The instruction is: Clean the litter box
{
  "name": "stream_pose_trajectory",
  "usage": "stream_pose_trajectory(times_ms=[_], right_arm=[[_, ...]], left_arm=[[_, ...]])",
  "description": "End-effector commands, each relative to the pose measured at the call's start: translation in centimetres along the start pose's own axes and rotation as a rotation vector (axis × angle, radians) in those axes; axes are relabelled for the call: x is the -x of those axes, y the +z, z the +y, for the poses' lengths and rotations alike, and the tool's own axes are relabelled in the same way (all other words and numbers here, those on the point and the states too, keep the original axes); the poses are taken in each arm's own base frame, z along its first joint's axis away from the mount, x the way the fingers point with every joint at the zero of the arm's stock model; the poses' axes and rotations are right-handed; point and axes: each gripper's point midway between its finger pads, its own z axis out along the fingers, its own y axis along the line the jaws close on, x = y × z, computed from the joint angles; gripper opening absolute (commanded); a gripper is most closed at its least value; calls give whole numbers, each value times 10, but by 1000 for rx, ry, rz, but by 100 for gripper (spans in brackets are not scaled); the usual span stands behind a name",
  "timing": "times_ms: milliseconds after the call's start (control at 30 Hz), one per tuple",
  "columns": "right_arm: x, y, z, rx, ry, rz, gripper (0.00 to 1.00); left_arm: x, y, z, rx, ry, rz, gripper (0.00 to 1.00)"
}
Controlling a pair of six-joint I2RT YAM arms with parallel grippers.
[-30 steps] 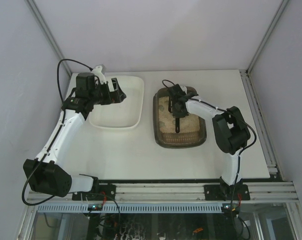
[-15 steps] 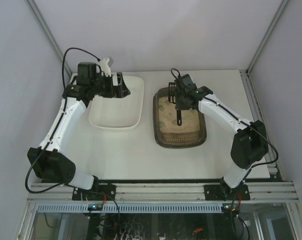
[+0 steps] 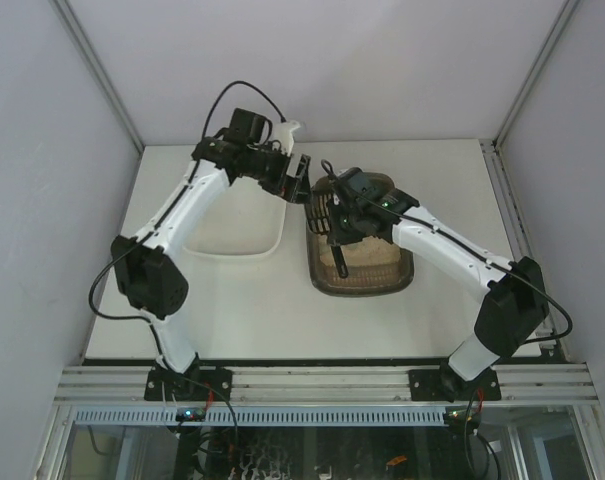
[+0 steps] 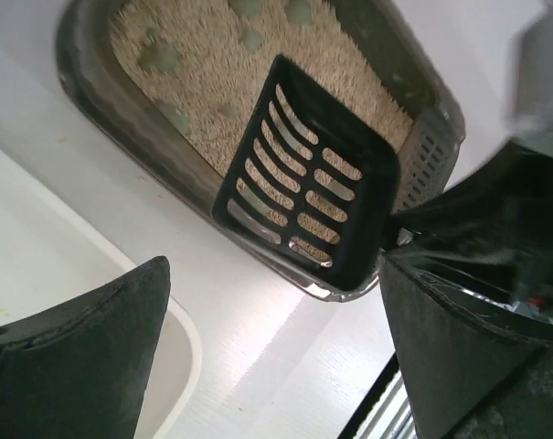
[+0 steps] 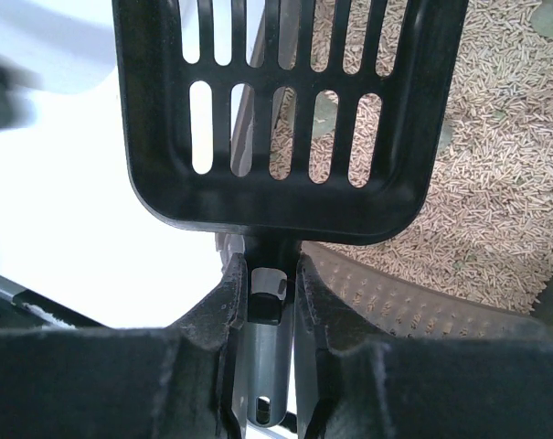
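The dark litter box [image 3: 406,268] holds beige litter with a few grey-green clumps [image 4: 157,57]. It also shows in the left wrist view [image 4: 91,110] and the right wrist view [image 5: 413,302]. My right gripper [image 3: 346,207] [image 5: 268,291] is shut on the handle of a black slotted scoop [image 3: 324,210] [image 5: 276,110]. The scoop head hangs above the box's left rim and looks empty. My left gripper [image 3: 300,180] [image 4: 271,274] is open and empty. It hovers just left of the scoop [image 4: 313,201], over the gap between the box and the white tray.
A white plastic tray [image 3: 237,225] [image 4: 180,320] lies left of the litter box, under the left arm. Bare white table lies in front of both trays. Enclosure walls stand close at the back and sides.
My left arm swung right, from above the white tray to the litter box's left edge. My right gripper lifted the scoop up and left, to the box's left rim.
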Motion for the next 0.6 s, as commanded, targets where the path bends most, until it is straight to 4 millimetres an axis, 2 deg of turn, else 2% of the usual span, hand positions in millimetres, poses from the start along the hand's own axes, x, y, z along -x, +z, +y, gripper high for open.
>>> stream_pose_trajectory(times_ms=[0,333,567], right_arm=[[11,-17,14,49,-20,-65,0],[13,-22,37,132,-51,-82,0],[10,-22,50,161,-74,-86,0]], left_arm=[[0,11,4,-13,38,39,100],[-9,36,2,-63,-4,69,100],[-9,43,-24,-208,-87,76,100]])
